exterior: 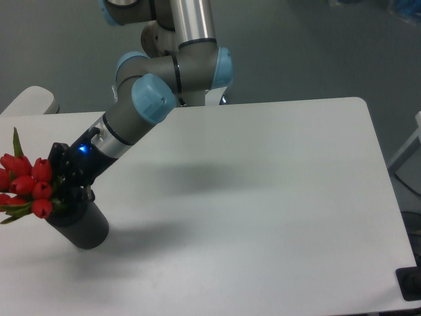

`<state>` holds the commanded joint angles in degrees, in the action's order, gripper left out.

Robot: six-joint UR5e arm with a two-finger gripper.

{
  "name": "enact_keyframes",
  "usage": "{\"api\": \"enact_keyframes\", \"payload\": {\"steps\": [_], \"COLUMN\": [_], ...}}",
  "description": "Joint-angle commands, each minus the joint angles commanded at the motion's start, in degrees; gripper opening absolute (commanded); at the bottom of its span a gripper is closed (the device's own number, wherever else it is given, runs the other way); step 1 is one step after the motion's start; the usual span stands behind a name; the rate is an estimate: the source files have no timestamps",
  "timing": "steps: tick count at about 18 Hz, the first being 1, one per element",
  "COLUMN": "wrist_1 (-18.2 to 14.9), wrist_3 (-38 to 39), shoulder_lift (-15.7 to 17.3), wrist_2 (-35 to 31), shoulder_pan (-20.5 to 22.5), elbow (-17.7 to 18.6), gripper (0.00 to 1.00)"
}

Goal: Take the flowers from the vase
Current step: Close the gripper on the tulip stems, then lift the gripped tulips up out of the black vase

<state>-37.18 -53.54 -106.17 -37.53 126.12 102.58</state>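
Note:
The flowers [27, 185], a tight bunch of red tulip buds with green leaves, stick out to the left at the picture's left edge. One pointed leaf stands up above them. Their stems go into the vase [84, 226], a dark grey cylinder that stands upright, with its mouth towards the picture's upper left. My gripper [64, 192] reaches down from the upper right. It sits right at the vase's mouth and is closed on the stems just behind the buds. Leaves and the gripper body partly hide its fingertips.
The white table [263, 197] runs out of the picture on the left, past the flowers, and has its front edge well below the vase. A pale rounded object [31, 100] lies beyond the back edge on the left. The arm's base [197, 66] stands at the table's back edge.

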Motion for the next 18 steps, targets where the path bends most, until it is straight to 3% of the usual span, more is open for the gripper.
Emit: {"api": "enact_keyframes", "payload": {"steps": [4, 18], "wrist_1": [-0.09, -0.44], "wrist_3": [3.26, 10.90], "shoulder_lift": [0.61, 6.94], "wrist_2": [0.35, 2.81], "shoulder_pan": [0.79, 2.55], "elbow": [-1.94, -2.82], "gripper": [0.29, 0.28]}}
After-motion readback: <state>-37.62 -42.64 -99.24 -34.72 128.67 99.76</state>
